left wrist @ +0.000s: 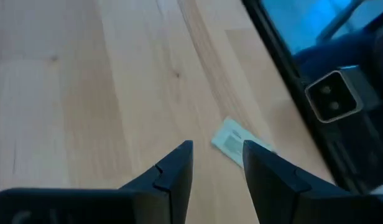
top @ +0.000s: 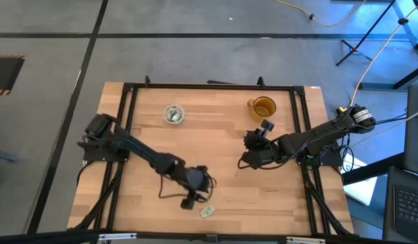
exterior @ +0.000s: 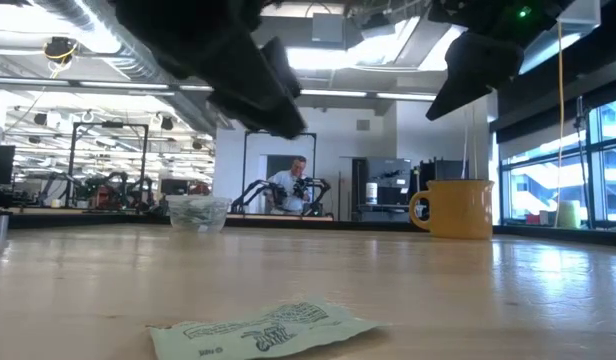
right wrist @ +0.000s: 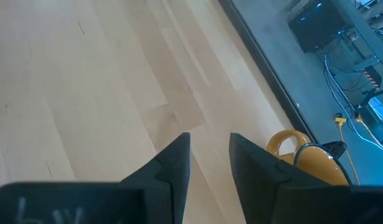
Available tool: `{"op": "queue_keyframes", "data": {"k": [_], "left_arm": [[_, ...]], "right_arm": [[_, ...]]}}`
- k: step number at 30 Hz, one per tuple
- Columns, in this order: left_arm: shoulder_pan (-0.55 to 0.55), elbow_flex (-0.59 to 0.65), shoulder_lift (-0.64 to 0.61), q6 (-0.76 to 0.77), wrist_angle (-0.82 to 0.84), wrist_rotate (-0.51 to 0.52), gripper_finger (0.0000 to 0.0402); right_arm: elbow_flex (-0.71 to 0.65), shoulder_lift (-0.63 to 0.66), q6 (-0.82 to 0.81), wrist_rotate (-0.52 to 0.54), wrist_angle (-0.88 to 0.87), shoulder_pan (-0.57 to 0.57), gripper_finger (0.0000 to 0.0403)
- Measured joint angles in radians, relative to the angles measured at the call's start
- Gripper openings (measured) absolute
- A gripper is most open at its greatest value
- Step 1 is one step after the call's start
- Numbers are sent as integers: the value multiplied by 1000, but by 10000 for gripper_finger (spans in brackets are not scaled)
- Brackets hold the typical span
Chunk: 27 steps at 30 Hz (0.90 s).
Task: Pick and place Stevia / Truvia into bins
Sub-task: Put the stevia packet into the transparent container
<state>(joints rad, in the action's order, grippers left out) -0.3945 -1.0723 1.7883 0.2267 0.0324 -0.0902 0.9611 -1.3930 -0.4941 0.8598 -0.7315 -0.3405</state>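
On the pale wood table [top: 229, 196], a flat paper sachet [top: 207, 212].

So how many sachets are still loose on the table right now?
1 loose sachet, flat on the wood near the front edge, just ahead of the left hand. The clear cup at the back holds more, too bunched to count.
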Motion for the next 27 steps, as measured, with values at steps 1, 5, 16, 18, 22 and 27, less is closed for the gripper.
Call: {"op": "queue_keyframes", "data": {"k": [1,5,16,18,22,27], "left_arm": [[-11,-37,26,-17,31,23,134],[-38,-158,136,-66,154,106,134],[-72,-259,272,-101,166,75,134],[-72,-258,289,-96,167,66,134],[-72,-260,316,-90,145,65,134],[-72,-262,335,-74,145,68,134]], "right_arm": [[0,0,0,-1,0,0,115],[0,0,1,-36,-1,-1,115],[0,0,3,-59,-5,-3,115],[0,0,3,-59,-6,-3,115],[0,0,4,-59,-6,-3,115],[0,0,5,-59,-6,-3,115]]}}
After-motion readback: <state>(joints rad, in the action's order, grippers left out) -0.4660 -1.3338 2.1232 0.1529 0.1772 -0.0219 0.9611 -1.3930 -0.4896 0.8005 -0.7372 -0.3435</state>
